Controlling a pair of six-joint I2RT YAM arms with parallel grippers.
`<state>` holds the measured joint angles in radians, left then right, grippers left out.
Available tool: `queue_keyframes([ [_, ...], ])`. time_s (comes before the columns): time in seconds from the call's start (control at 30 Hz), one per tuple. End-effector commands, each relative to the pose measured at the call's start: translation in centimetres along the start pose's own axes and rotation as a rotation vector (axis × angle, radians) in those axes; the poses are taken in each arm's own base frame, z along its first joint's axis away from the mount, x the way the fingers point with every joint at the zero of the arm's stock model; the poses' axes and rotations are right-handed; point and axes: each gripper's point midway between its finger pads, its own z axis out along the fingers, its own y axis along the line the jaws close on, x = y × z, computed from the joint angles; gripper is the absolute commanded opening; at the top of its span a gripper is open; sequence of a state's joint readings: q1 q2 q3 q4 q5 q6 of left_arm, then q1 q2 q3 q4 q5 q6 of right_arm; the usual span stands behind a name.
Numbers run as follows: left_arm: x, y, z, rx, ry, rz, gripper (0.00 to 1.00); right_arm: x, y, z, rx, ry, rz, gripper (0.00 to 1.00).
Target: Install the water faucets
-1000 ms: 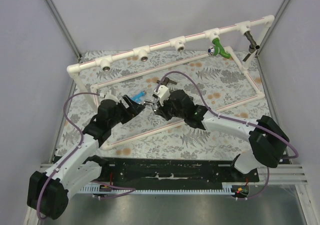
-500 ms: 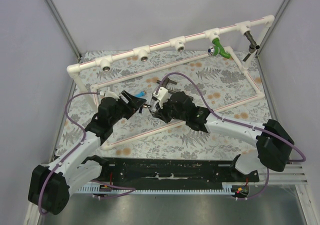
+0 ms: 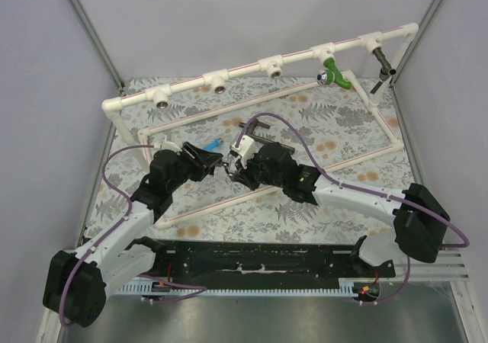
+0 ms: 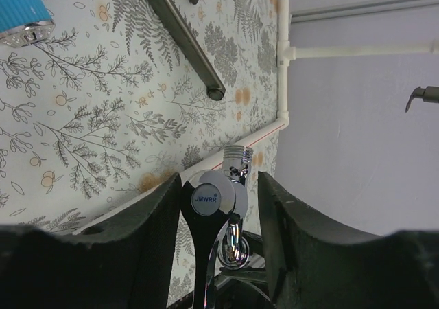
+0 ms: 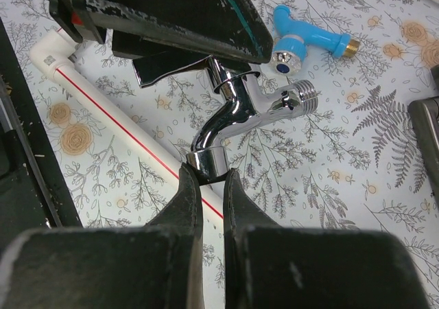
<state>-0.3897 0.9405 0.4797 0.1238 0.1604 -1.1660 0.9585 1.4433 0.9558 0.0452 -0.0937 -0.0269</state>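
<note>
Now | right hand [image 5: 208, 176] clamped on silver faucet [image 5: 236, 106] spout | left-wrist view only: left hand [image 4: 219, 180] apart around cap

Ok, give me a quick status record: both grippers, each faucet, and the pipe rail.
right gripper: shut on the spout tip of the silver faucet
left gripper: jaws straddle the silver faucet's cap; grip unclear
silver faucet: between both grippers, threaded end free
light blue faucet: lying on the floral mat, apart from both grippers
dark grey faucet: lying on the floral mat
green faucet: mounted on the pipe rail
pipe rail: three open sockets left of the green faucet
</note>
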Motion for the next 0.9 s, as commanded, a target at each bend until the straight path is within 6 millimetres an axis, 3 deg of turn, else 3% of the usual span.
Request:
queue_keyframes([
  [0.0,0.5,-0.9,-0.1,0.043,0.021,-0.048,0.5,-4.0,0.3,-0.9,0.009,-0.133,-0.024,0.0],
  [0.13,0.8,-1.2,-0.3,0.053,0.035,-0.056,0.43,-4.4,0.3,-1.0,0.019,-0.145,-0.037,0.0],
  [0.27,0.6,-1.7,-0.6,0.071,0.027,-0.058,0.25,-4.5,0.2,-1.1,0.035,-0.145,-0.05,0.0],
  [0.37,0.2,-1.8,-1.1,0.053,0.006,-0.056,0.15,-4.6,0.0,-1.3,0.058,-0.147,-0.057,0.25],
  [0.47,-0.5,0.0,-2.1,-0.08,-0.038,-0.049,0.07,-4.7,-0.4,-1.5,0.116,-0.147,-0.087,0.58],
  [0.53,-0.9,0.8,-2.8,-0.139,-0.068,-0.065,0.02,-5.1,-0.4,-1.9,0.142,-0.154,-0.137,0.69],
  [0.7,-0.8,1.2,-3.8,-0.206,-0.063,-0.13,0.02,-5.2,1.0,-2.1,0.178,-0.162,-0.351,0.77],
  [0.87,-0.5,0.6,-4.2,-0.208,-0.051,-0.209,0.02,-4.3,2.1,-0.6,0.219,-0.129,-0.518,0.79],
])
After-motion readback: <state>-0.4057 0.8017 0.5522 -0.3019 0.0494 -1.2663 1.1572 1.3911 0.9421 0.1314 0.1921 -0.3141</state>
